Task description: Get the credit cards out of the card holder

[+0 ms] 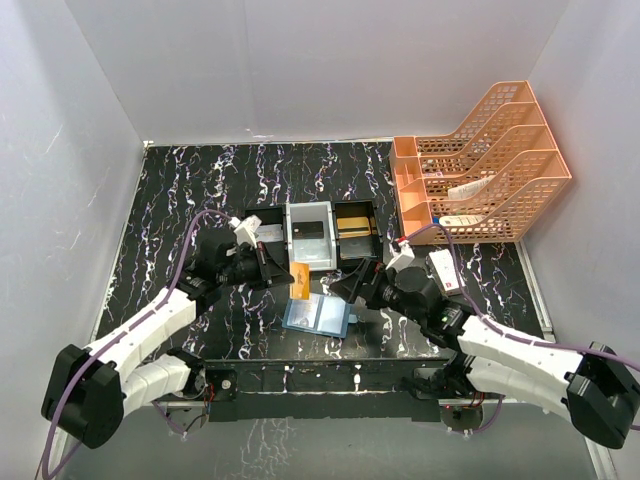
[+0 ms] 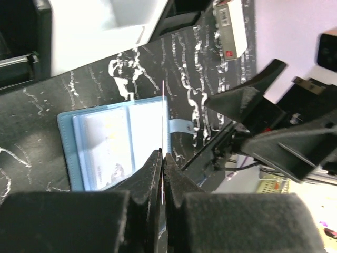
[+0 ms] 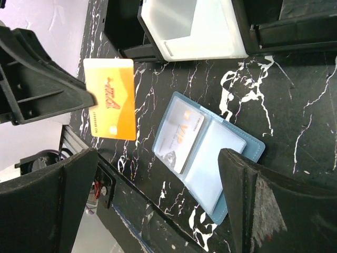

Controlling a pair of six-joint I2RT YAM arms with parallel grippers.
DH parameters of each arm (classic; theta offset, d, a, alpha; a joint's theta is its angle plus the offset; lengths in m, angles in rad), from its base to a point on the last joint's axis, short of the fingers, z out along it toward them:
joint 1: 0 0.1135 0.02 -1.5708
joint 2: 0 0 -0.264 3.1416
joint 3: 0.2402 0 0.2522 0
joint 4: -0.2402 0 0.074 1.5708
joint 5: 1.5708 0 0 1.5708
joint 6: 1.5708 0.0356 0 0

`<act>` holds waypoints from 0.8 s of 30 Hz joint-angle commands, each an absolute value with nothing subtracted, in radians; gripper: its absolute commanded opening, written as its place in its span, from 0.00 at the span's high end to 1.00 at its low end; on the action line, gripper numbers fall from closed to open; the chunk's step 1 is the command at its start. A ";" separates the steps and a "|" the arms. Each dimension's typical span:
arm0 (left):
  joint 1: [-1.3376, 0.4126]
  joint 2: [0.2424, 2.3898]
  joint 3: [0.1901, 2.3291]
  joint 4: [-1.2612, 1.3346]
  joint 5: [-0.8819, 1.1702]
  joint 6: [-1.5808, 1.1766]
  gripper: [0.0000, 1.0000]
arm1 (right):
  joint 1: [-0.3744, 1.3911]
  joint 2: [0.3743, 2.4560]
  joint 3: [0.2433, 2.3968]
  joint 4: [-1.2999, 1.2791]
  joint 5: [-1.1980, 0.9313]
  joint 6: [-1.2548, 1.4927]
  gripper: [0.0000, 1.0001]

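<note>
Here left gripper [image 2: 162, 157] pinches gold card [image 3: 110, 98] clear of open card holder [image 1: 317, 315]; right gripper [image 3: 158, 153] gapes wide

3-compartment tray [image 1: 310, 260] close behind card holder [image 1: 317, 316]

The silver-grey card [image 3: 181, 134] tucked in the blue card holder [image 3: 231, 153] reads "VIP". The gold-orange card [image 3: 110, 97] carries red script and small print, both illegible.
</note>
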State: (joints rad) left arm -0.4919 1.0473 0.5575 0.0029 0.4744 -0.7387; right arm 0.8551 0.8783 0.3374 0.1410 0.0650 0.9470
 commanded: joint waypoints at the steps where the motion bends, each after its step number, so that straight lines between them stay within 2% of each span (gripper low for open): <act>1: -0.468 0.992 0.532 0.108 0.609 -0.808 1.00 | 0.780 0.881 0.326 0.246 -0.073 0.907 0.02; 6: -0.466 0.994 0.521 0.199 0.650 -0.860 1.00 | 0.694 0.928 0.298 0.445 -0.335 0.944 0.04; 10: -0.466 1.004 0.507 0.288 0.695 -0.909 1.00 | 0.670 0.986 0.332 0.487 -0.413 0.949 0.10; 14: -0.466 1.001 0.509 0.318 0.730 -0.921 1.00 | 0.667 1.055 0.402 0.552 -0.504 0.956 0.21; 24: -0.466 0.957 0.459 0.379 0.772 -0.970 1.00 | 0.664 1.216 0.440 0.768 -0.578 1.075 0.47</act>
